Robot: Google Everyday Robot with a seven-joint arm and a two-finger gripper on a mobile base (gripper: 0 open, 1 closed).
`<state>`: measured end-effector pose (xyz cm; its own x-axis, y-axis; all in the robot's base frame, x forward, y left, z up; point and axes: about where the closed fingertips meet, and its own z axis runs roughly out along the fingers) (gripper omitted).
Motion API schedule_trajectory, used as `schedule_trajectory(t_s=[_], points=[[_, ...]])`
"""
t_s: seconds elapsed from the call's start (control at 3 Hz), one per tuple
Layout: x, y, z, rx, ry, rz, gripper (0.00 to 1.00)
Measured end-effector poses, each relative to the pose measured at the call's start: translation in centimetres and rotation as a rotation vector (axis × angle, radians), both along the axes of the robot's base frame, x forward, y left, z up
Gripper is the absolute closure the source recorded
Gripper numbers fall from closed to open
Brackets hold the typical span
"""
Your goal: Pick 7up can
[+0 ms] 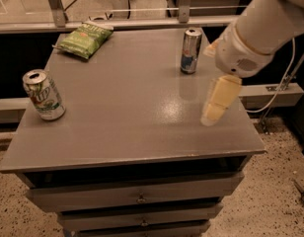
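**A:** 7up can (43,95), where does it stand?

**B:** Upright by the left edge of the grey table (127,112), towards the near side, well apart from everything else.

**A:** And the gripper?

**B:** The gripper (213,110) hangs over the table's right side, near the slim silver-and-blue can (191,51). Its jaws are open.

**A:** Which step, then?

**B:** The approach, I judge, since the can is untouched. The next move calls for a short reach to the slim silver-and-blue can, then settling around it. The green chip bag (85,37) lies farther back.
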<state>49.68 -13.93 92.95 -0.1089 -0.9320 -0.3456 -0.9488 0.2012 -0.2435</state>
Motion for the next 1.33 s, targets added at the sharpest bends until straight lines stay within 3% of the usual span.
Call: schedule_trajectory(t_s=[0.67, 1.0, 1.33], points=[[6.6, 14.1, -3.8, 0.283, -0.03, 0.135, 0.0], [6.6, 14.0, -3.8, 0.282, -0.029, 0.135, 0.0], [6.4, 15.2, -3.8, 0.331, -0.026, 0.148, 0.0]])
